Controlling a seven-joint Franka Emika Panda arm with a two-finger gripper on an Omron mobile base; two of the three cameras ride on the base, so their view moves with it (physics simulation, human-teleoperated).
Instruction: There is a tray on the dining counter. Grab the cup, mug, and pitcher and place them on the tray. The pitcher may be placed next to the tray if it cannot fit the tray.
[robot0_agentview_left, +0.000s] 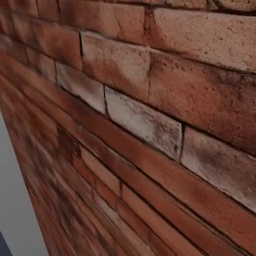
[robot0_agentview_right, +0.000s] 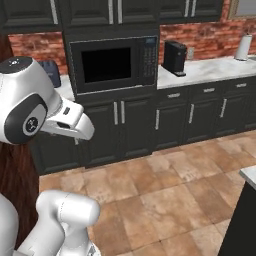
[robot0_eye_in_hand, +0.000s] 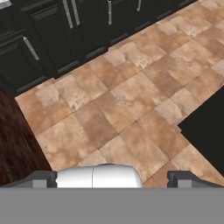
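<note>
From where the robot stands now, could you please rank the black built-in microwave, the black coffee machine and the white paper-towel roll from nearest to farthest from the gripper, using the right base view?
1. Black built-in microwave, left of centre, closest to the open gripper.
2. Black coffee machine, further right on the marble counter.
3. White paper-towel roll, at the far right.

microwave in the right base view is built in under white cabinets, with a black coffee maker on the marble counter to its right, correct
Not quite: the cabinets around the microwave are dark, not white, as the right base view shows. The rest holds: the microwave is built in, and a black coffee maker stands on the marble counter to its right.
</note>
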